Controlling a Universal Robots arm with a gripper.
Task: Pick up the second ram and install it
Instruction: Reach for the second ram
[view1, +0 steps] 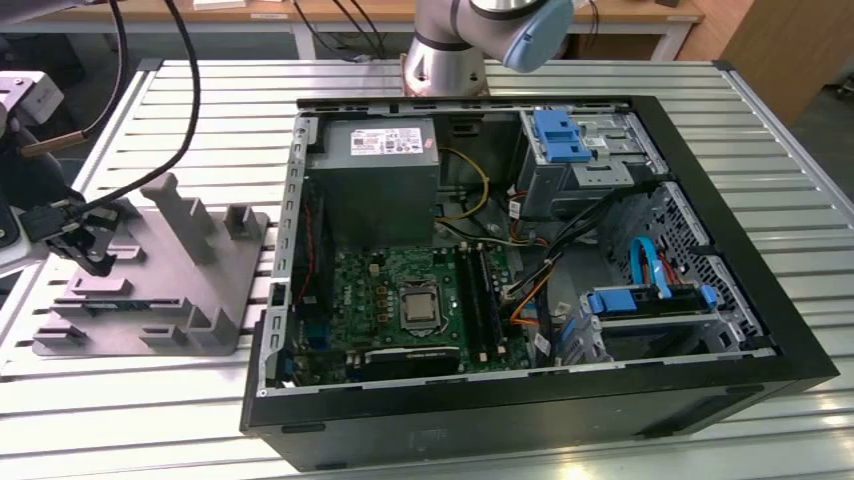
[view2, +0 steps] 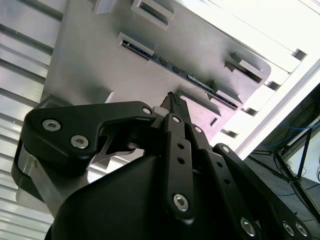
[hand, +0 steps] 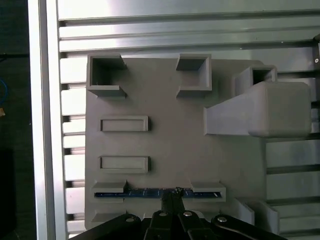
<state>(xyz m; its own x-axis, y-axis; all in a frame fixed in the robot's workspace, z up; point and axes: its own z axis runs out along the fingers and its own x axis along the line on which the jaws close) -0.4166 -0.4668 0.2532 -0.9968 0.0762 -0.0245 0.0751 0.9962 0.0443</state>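
Hovering gripper (hand: 173, 192) just over 2nd ram (hand: 145, 193), fingers pressed together, gripping nothing. Leaving ram lying edgewise in grey holder (hand: 175, 145).

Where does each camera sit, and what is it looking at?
Exterior view: off the arm, up high, looking down on the table, computer case and holder; the arm and gripper show.
First wrist view: on the arm, looking straight down on the holder and memory stick; gripper tip shows.
Second wrist view: on the arm, looking slantwise along the gripper toward the holder.
Both wrist views share gripper, holder, memory stick.
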